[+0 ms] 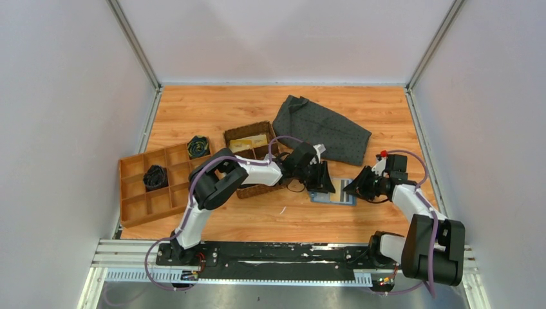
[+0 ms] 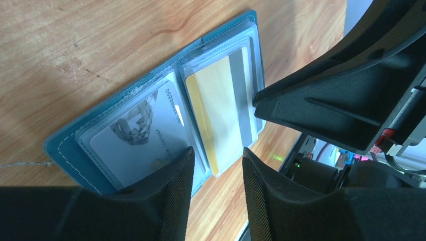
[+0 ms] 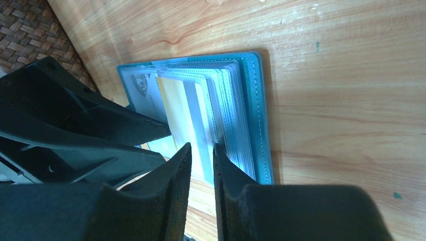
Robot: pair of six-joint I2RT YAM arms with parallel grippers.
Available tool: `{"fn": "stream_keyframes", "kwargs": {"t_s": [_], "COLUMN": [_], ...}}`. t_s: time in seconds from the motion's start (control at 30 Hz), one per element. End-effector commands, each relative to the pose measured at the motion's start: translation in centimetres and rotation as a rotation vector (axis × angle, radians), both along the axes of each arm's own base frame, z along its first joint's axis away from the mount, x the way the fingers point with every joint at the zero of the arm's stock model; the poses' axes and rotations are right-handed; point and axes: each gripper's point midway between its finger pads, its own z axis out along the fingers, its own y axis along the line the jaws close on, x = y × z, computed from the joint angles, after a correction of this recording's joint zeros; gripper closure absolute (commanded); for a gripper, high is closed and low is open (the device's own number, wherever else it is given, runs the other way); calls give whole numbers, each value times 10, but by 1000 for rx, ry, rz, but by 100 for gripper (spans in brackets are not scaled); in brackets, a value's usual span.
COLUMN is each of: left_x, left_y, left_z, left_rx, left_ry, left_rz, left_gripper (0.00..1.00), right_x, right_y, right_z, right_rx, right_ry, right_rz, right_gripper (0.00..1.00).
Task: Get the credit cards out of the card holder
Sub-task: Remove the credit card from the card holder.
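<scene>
The blue card holder lies open on the wooden table between my two grippers. In the left wrist view the card holder shows a silver credit card under clear plastic on its left page and a yellow credit card with a grey stripe on its right page. My left gripper is open above the holder's near edge, with the yellow card's end at the gap. My right gripper is open by a narrow gap over the yellow card, with the stack of sleeves to its right. Nothing is visibly pinched.
A brown woven basket sits just left of the holder, behind my left arm. A wooden divided tray with dark rolled items lies at the far left. A dark grey dotted cloth lies behind the holder.
</scene>
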Motion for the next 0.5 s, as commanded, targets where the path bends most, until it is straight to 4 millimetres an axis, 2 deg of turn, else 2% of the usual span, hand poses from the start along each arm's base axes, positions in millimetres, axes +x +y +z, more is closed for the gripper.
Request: {"fn": "stream_keyframes", "kwargs": {"t_s": [0.0,0.2,0.33,0.47], "left_x": [-4,-5,-5,-2], "left_y": [2,4,3,5], "left_z": [-18,-23,-23,-22], "left_rx": [30,40,27,21], "left_ry": [18,28,36,36], "left_rz": [-9,-3,4,25], "left_gripper": [58,65,66,74], "right_x": [-27,-33,-35,-35], "right_y": [-2,5,8,7], "right_z": [-27,-36,-39,-38], "right_rx": [-38,11,31,24], "right_ry": [128,154,162,159], "right_rz": [12,15,11,7], "right_gripper": [75,75,76,76]}}
